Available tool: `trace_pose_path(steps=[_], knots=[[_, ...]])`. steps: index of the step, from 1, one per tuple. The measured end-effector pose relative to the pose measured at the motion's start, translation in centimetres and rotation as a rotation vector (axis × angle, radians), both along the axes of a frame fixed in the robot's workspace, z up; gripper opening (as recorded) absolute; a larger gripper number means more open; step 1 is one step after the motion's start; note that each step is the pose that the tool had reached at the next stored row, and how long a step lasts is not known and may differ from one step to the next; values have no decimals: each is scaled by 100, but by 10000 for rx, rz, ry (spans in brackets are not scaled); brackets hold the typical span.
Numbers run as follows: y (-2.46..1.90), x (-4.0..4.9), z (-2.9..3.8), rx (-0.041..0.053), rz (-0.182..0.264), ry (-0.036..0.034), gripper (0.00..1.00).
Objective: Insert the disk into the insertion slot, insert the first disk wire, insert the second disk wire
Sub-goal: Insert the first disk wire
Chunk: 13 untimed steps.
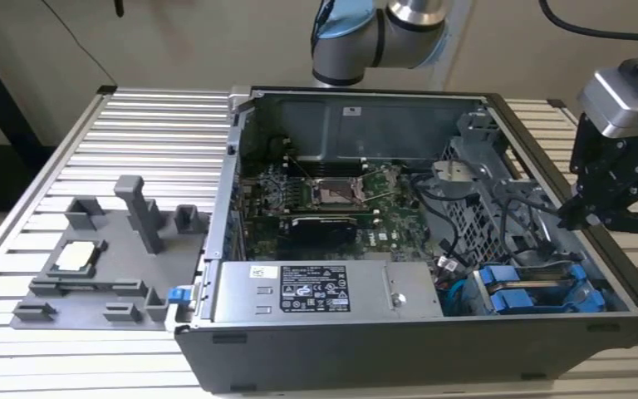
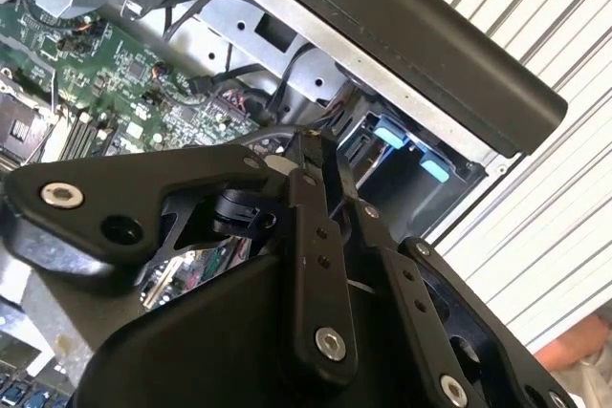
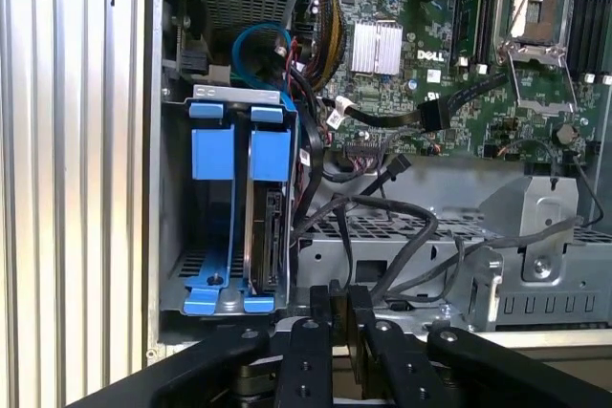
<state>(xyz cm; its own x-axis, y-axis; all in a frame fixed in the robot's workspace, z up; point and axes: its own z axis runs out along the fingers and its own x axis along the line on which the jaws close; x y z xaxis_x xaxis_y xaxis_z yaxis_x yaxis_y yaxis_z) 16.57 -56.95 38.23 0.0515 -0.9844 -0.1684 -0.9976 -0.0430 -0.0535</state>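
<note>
Student: Where does the disk sit?

Tutor: In the first wrist view the disk (image 3: 273, 236) stands on edge inside the slot (image 3: 273, 95) of the cage (image 3: 172, 198); its blue frame is level with a second blue carrier (image 3: 210, 150) just beside it; the cage fills a corner of the case (image 1: 408, 357), next to the power supply (image 1: 308, 291).

Student: And the wires?

Tutor: Black cables (image 3: 382, 212) loop over the perforated metal beside the cage; whether any is plugged into the disk cannot be told.

Student: What of the gripper?

Tutor: The gripper (image 1: 574, 221) hangs over the case wall at the exterior view's right, above the cage side and apart from the disk; in both wrist views its fingers (image 3: 361, 308) are drawn together, with only a thin gap and most likely a black cable held between them.

Student: What lies outside the case?

Tutor: A grey fixture (image 1: 109, 266) rests on the slatted table (image 1: 76, 125) at the exterior view's left; a square chip (image 1: 77, 254) sits on it.
</note>
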Motion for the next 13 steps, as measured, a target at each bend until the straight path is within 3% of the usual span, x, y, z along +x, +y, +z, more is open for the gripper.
trace_pose_path(steps=[9,12,13], knots=[[0,-4,0,-8,0,0,19],[0,-5,-8,-112,-1,0,19],[1,-5,-13,-195,-1,1,19]])
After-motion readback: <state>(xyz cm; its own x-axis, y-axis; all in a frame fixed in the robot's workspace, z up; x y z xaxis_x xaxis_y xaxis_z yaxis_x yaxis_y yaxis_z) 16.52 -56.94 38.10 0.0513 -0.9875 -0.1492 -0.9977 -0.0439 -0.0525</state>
